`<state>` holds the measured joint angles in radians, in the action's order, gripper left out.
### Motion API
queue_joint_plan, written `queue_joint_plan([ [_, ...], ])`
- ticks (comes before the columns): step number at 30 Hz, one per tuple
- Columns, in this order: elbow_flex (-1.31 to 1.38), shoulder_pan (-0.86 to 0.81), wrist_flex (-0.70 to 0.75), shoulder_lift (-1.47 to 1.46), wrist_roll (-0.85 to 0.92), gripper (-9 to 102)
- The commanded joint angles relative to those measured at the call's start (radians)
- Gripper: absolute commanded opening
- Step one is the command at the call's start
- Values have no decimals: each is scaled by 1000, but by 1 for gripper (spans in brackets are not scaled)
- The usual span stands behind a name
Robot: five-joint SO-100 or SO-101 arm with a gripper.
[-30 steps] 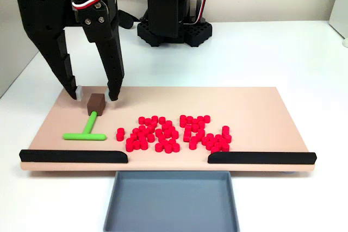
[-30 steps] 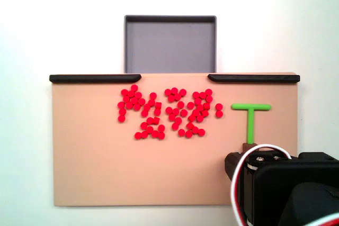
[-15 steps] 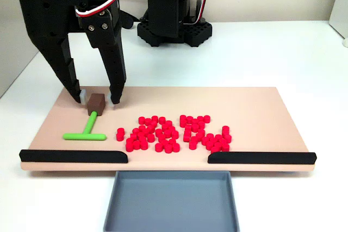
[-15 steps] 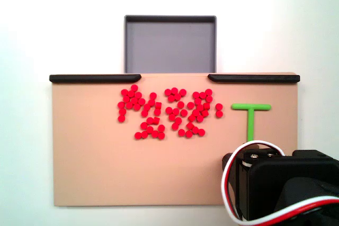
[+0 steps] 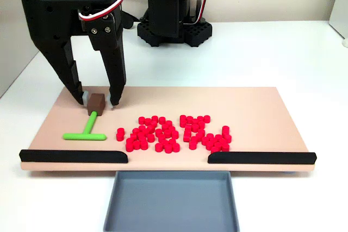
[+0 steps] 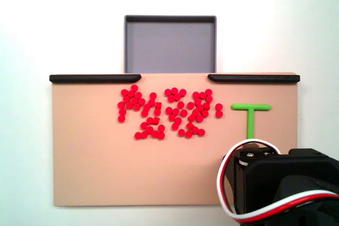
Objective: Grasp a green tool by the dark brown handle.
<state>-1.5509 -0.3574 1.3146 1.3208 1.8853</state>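
A: Starting with the fixed view from the front of the board, what is showing?

B: The gripper [image 5: 99,102] is hanging over the far left corner of the tan board [image 5: 255,107], its two black fingers [image 5: 116,74] pointing down with a gap between them. The dark brown handle [image 5: 97,101] is sitting in that gap. The left fingertip is looking as if it is just touching the block, while the right one is standing a little apart, so the jaws are spread and not yet clamping.

A: And the green tool [image 5: 87,130]?

B: It is lying flat on the board, T-shaped, its stem running from the handle toward the near edge and its crossbar lying near the left black strip [image 5: 73,156]. A cluster of red cylinders [image 5: 173,133] is lying to its right, mid-board. A second black strip [image 5: 261,158] is sitting at the near right edge, and a grey tray [image 5: 171,202] is resting on the white table [image 5: 272,52] in front of the board.

A: Moving to the fixed view from above?

B: The arm's black body [image 6: 286,183], with red and white wires [image 6: 233,205] looping round it, is covering the board's lower right corner. The green tool [image 6: 250,116] is showing beside it, its stem disappearing under the arm, so the handle is hidden there. I cannot tell the jaws' spread from here. The red cylinders [image 6: 167,110] are lying left of the tool, and the grey tray [image 6: 170,43] is sitting beyond the board's far edge.
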Motion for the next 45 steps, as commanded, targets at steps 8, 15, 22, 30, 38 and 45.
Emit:
queue_joint_plan([
  [8,32,6,-6,0,-6,14],
  [15,32,8,-6,3,-8,13],
  [22,32,9,-6,6,-8,10],
  [30,32,18,-6,14,-14,0],
  [38,31,26,5,29,-29,0],
  [45,23,32,29,97,-46,0],
])
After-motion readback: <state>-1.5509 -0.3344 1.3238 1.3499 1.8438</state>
